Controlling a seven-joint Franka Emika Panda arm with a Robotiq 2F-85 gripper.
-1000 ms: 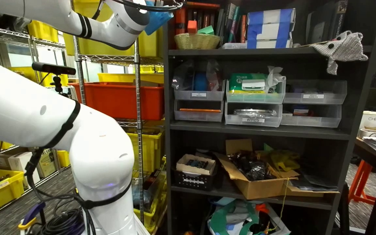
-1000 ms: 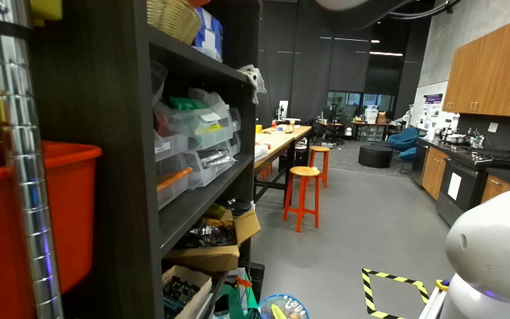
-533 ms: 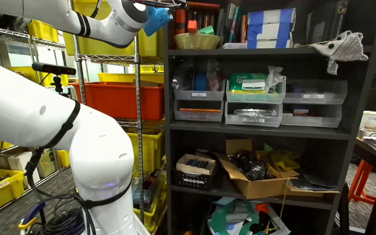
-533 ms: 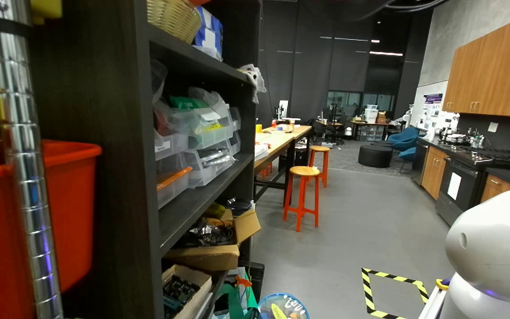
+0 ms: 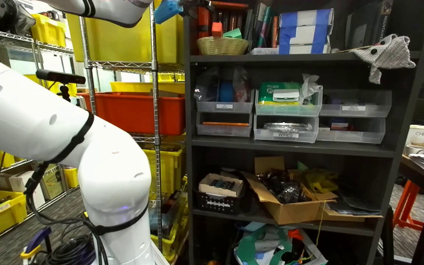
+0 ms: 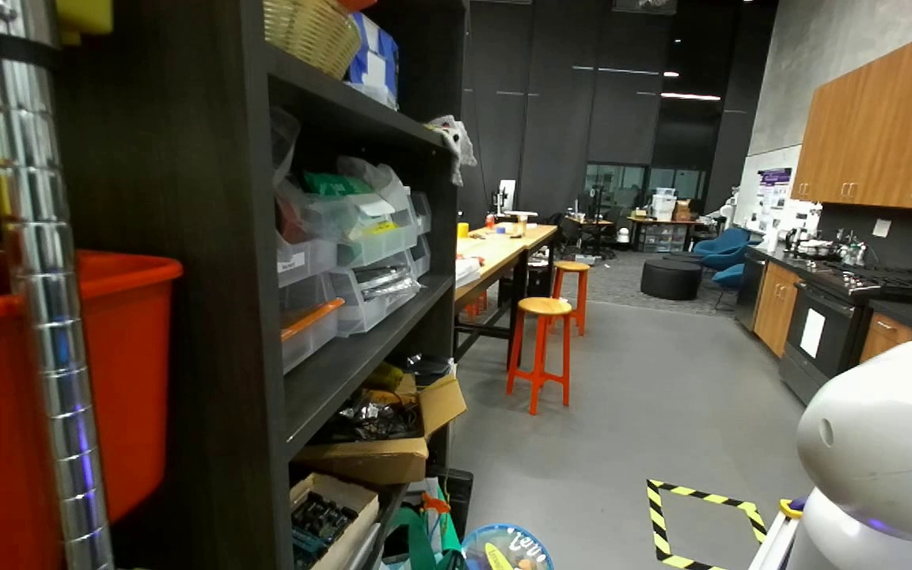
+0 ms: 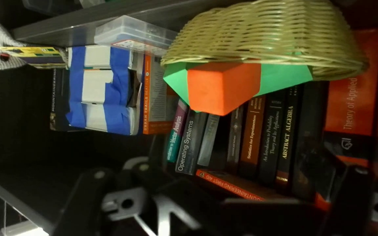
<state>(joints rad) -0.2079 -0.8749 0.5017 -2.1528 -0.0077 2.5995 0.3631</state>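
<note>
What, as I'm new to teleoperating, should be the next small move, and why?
I would probably ease the end effector slowly toward the orange block: the jaws stand open with nothing held, the block juts past the rim of the basket, and in the wrist view it lines up roughly with the gap between the jaws, apart from them.

In an exterior view, a white arm [image 5: 116, 173] rises at the left, and its dark hand [image 5: 201, 7], partly cut off by the top edge, shows just left of and above a wicker basket [image 5: 222, 46] on the top shelf [image 5: 300, 58] of a dark bookcase [image 5: 402, 110]. A red block [image 5: 216, 30] and a green piece [image 5: 233, 34] stick up from the basket, with books [image 5: 262, 27] behind. Clear bins [image 5: 288, 109] stand stacked below, above an open cardboard box [image 5: 296, 213].
</note>
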